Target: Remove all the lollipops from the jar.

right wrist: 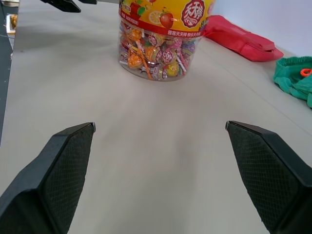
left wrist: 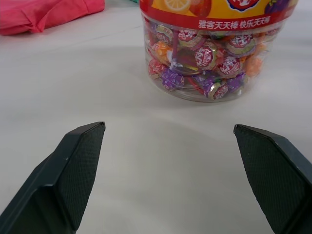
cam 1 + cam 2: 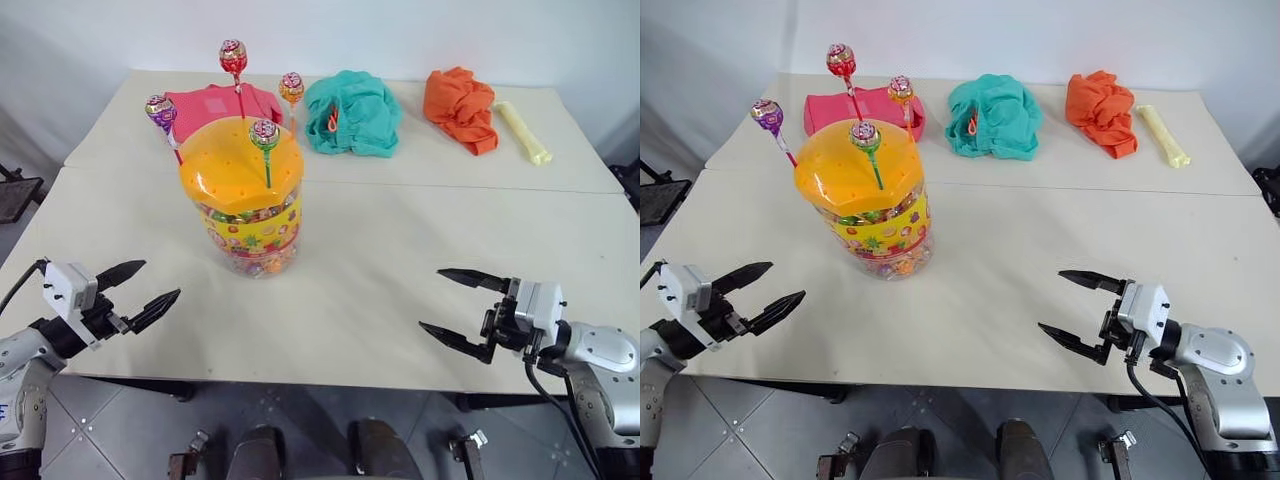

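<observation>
Jar [image 3: 245, 205]: left-centre of white table [image 3: 400, 270], four lollipops [image 3: 264, 134] standing in its orange lid. Left gripper [image 3: 140, 290] and right gripper [image 3: 455, 305]: at the near edge, jaws wide, empty; bare tabletop between them and jar.

The jar [image 2: 214, 48] carries a red band on its label with white Chinese characters reading 雅客天天棒 快乐天天棒. Above it, part of a round red-and-white logo shows, cut off by the frame edge. In the right wrist view the same round red logo holds white characters.
</observation>
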Controlling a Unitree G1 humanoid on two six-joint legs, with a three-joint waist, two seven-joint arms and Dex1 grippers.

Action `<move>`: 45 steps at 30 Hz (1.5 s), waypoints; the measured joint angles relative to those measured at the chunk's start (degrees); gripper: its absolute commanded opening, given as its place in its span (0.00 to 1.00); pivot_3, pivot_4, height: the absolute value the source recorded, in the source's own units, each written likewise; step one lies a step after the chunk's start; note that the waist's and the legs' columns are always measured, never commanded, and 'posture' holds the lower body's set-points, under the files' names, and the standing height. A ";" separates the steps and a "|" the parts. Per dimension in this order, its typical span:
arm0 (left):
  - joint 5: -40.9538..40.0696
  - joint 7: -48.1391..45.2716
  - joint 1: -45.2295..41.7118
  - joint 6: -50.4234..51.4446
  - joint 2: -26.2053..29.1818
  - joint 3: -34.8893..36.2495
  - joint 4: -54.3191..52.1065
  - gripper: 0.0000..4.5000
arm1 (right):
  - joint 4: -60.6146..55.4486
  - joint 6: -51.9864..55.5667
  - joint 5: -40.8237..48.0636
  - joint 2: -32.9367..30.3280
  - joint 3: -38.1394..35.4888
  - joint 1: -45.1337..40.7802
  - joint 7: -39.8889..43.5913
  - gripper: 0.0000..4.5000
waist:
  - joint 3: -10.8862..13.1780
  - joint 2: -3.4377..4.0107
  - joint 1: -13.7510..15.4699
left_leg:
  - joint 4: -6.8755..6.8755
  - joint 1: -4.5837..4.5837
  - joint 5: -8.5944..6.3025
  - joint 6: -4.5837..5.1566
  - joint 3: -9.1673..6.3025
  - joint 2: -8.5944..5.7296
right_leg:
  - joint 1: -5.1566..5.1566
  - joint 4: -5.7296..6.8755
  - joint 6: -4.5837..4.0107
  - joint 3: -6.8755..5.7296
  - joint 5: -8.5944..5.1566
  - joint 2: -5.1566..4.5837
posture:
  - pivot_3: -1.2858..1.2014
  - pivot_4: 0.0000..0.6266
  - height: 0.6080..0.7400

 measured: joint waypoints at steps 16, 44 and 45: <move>-12.94 0.67 -2.94 12.02 -1.84 10.00 5.40 1.00 | -14.72 14.43 15.56 6.10 1.98 -15.33 -12.60 1.00 | -0.02 -0.03 -0.10 | 0.14 -0.03 -0.12 -0.09 -0.15 0.17 | 0.03 0.08 0.00 -0.18 0.00 0.01 | 0.52 0.24 1.00; -19.48 -4.53 -35.11 20.21 0.36 -3.44 2.60 0.11 | -14.90 14.51 12.93 5.76 2.26 -15.49 -13.42 1.00 | -0.01 -0.02 -0.63 | 0.50 -0.15 -0.24 0.00 -0.55 0.13 | 0.37 0.06 0.04 -0.64 0.02 0.06 | 0.52 0.24 1.00; -19.48 -4.24 -35.37 20.33 0.14 -3.49 2.58 0.04 | -14.90 14.51 12.85 5.80 2.26 -15.49 -13.55 1.00 | -0.01 -0.03 -0.53 | 0.51 -0.15 -0.24 0.00 -0.55 0.13 | 0.37 0.06 0.04 -0.64 0.02 0.05 | 0.52 0.24 1.00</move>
